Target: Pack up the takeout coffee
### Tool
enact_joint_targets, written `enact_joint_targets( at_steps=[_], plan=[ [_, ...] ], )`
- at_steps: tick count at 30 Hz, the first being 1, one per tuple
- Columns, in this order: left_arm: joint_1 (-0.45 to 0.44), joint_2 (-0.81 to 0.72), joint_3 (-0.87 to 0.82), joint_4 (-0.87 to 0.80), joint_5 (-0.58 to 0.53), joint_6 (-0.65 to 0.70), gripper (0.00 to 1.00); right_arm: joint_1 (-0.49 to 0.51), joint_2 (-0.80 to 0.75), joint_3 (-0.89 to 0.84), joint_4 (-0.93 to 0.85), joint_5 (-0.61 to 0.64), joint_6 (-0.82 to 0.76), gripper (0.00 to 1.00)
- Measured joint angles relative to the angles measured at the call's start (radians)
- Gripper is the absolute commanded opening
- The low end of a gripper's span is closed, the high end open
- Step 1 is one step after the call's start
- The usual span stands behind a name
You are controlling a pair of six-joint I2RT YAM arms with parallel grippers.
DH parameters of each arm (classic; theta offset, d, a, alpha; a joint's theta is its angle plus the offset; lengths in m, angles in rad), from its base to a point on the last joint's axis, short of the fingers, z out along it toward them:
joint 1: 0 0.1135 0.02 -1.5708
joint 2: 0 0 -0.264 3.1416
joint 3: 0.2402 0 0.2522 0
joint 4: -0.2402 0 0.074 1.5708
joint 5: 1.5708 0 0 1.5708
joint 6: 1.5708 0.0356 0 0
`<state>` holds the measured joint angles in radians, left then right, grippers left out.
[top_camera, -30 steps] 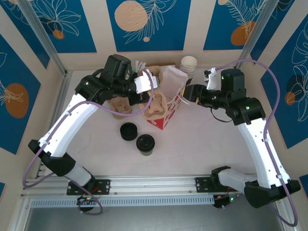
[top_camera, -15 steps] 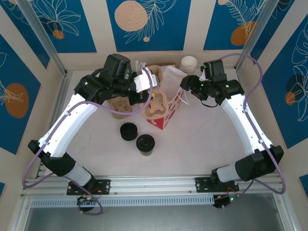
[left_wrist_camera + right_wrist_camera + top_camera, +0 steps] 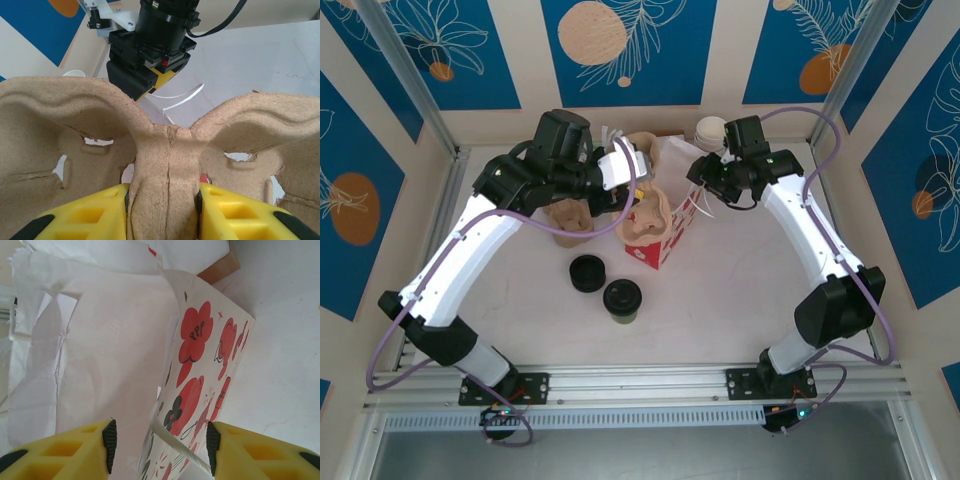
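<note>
The takeout coffee (image 3: 622, 298), a dark cup under a black lid, stands on the table in front of the bag, away from both grippers. My left gripper (image 3: 636, 200) (image 3: 162, 210) is shut on the centre ridge of a brown pulp cup carrier (image 3: 648, 218) (image 3: 167, 150) and holds it over the mouth of the white paper bag with red flowers (image 3: 672, 232) (image 3: 200, 365). My right gripper (image 3: 698, 192) (image 3: 157, 440) is open. Its fingers straddle the bag's side wall and its white handle (image 3: 175, 442) at the rim.
A low stack of loose black lids (image 3: 587, 272) sits left of the coffee. More pulp carriers (image 3: 570, 222) lie under the left arm. Lidless cups (image 3: 712, 132) are stacked at the back wall, behind the right gripper. White paper (image 3: 75, 340) lies behind the bag.
The right arm has swung left and back to the bag's rim, and its jaws have narrowed a little around the wall and handle. The left arm and carrier have hardly moved.
</note>
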<state>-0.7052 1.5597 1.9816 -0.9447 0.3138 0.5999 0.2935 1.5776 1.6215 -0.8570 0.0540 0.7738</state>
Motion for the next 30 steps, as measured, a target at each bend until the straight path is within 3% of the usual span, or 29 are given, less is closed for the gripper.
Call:
enact_joint_targets(
  at_steps=[7,21,30],
  plan=[
    [0.0,0.014,0.014,0.01,0.018,-0.016,0.35,0.002,0.004,0.0,-0.005,-0.001,-0.005,0.45],
    [0.0,0.023,0.039,0.023,0.055,-0.033,0.36,0.002,0.002,0.0,-0.03,0.001,-0.047,0.03],
    [-0.03,0.07,0.047,0.041,0.094,-0.042,0.37,0.004,-0.073,0.009,-0.142,0.011,-0.1,0.01]
  ],
)
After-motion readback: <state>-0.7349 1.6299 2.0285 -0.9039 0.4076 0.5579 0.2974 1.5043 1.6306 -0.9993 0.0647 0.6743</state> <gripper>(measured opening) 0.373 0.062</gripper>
